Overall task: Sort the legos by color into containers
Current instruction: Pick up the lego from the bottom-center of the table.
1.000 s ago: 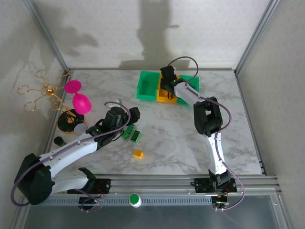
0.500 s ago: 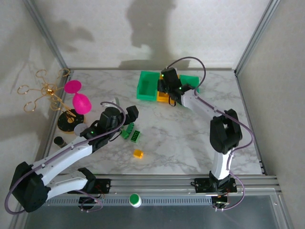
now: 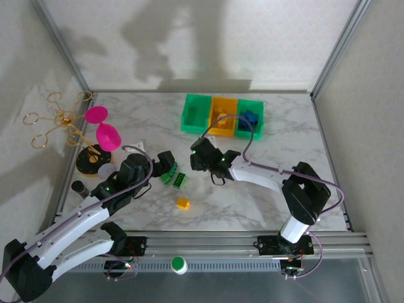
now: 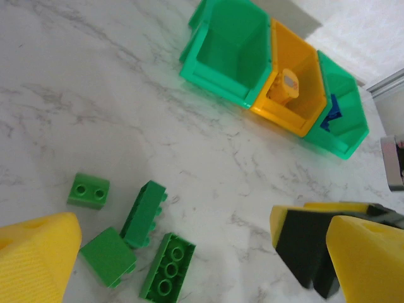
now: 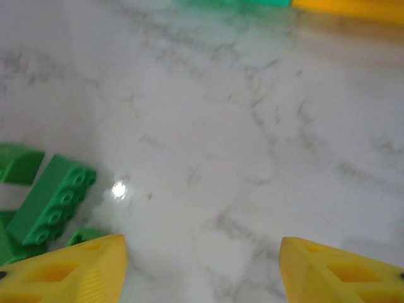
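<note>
Several green legos [image 3: 173,177] lie in a cluster at mid-table, seen close up as green legos [image 4: 144,213] in the left wrist view. A lone yellow-orange lego [image 3: 183,202] lies nearer the front. The containers [image 3: 222,115] stand at the back: green bin [image 4: 230,50], yellow-orange bin [image 4: 290,88] with a yellow piece inside, green bin [image 4: 344,120] with blue legos [image 3: 250,118]. My left gripper [image 3: 163,164] is open just left of the cluster; left gripper [image 4: 180,233] holds nothing. My right gripper [image 3: 201,154] hovers open just right of the cluster; right gripper [image 5: 202,252] has bare marble between its fingers, green legos [image 5: 50,199] to its left.
A pink goblet [image 3: 104,126] and a gold wire rack [image 3: 60,120] stand at the left edge by a black base [image 3: 91,161]. A green and white knob [image 3: 179,264] sits on the front rail. Metal frame posts bound the table's sides.
My right arm swung from the yellow-orange bin at the back down to mid-table beside the green legos, its jaws widening. My left arm drew back slightly toward the near left.
</note>
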